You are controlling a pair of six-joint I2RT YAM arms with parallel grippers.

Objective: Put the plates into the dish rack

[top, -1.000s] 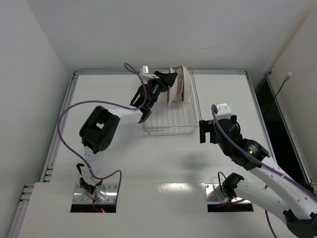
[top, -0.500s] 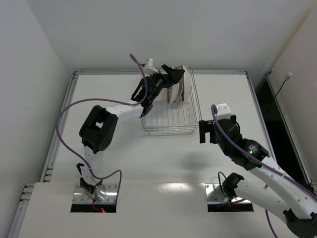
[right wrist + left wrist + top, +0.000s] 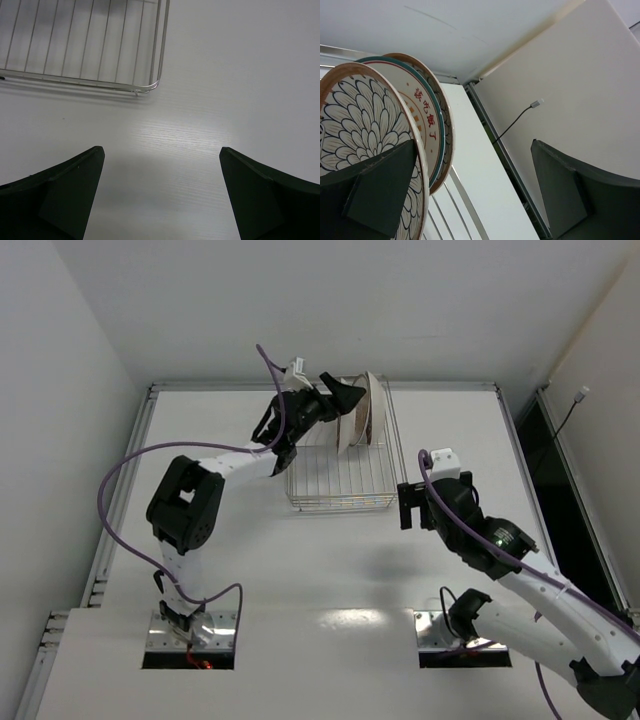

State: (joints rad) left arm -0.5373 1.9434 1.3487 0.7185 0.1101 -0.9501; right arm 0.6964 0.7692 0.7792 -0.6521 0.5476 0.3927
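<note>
The dish rack point(image 3: 340, 478), a silver wire basket, sits at the back middle of the table. Three plates point(image 3: 364, 420) stand on edge at its far end. In the left wrist view the nearest is a brown-rimmed petal plate point(image 3: 360, 115). Behind it come the white plate with red characters point(image 3: 422, 117) and another brown rim point(image 3: 448, 135). My left gripper point(image 3: 345, 398) point(image 3: 473, 150) is open above the plates, its left finger point(image 3: 375, 192) in front of the petal plate's face, gripping nothing. My right gripper point(image 3: 408, 505) point(image 3: 160, 155) hangs open over bare table by the rack's near corner point(image 3: 150, 86).
Rack wires point(image 3: 465, 205) run below the left gripper. A raised metal rim point(image 3: 320, 386) borders the table's back edge, with walls close behind and to the left. A white plug on a black cable point(image 3: 536, 103) hangs on the right wall.
The left gripper has opened wide and let go of the petal plate, which now stands in the rack. It has drawn up and leftward. The right arm shifted slightly left.
</note>
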